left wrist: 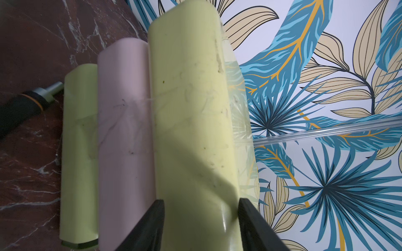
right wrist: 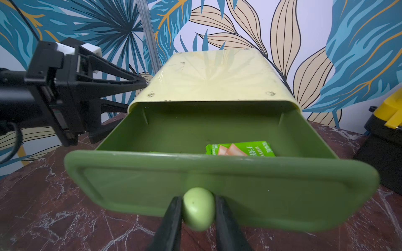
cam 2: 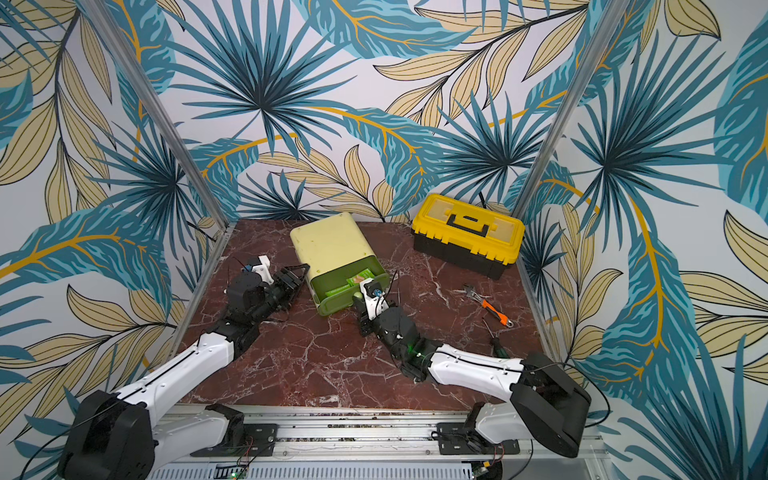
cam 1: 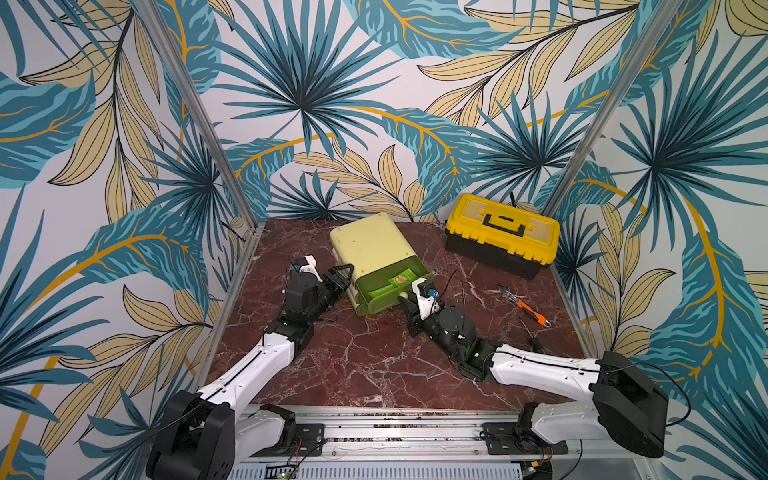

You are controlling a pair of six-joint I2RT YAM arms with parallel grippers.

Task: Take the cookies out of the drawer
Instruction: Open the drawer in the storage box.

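Closest to your right wrist camera, the right gripper (right wrist: 197,198) is clamped on the pale green knob (right wrist: 198,214) of the drawer (right wrist: 282,191), with one black finger pressed to each side of it. Beyond that front panel the drawer stands pulled partway out of the pale yellow cabinet (right wrist: 217,73). The cookies (right wrist: 239,148) lie on its floor: one bright green packet shows in this view, and in a top view a second green packet (cam 1: 380,291) lies beside it. You can see no black packets, and the part of the tray under the cabinet shell is hidden.

Your left gripper (left wrist: 201,217) is open, its fingertips against the left side of the cabinet's top shell, which looks like bracing against the pull.

You are in the opening step, and nothing is out yet. The gap looks wide enough to reach the green packets. Next you need to let go of the knob, rise clear of the front wall and come down into the tray from above. The packets lie flat, so you will likely have to catch one by an edge. Hold the left gripper there so the cabinet does not slide on the marble tabletop (cam 1: 374,365).
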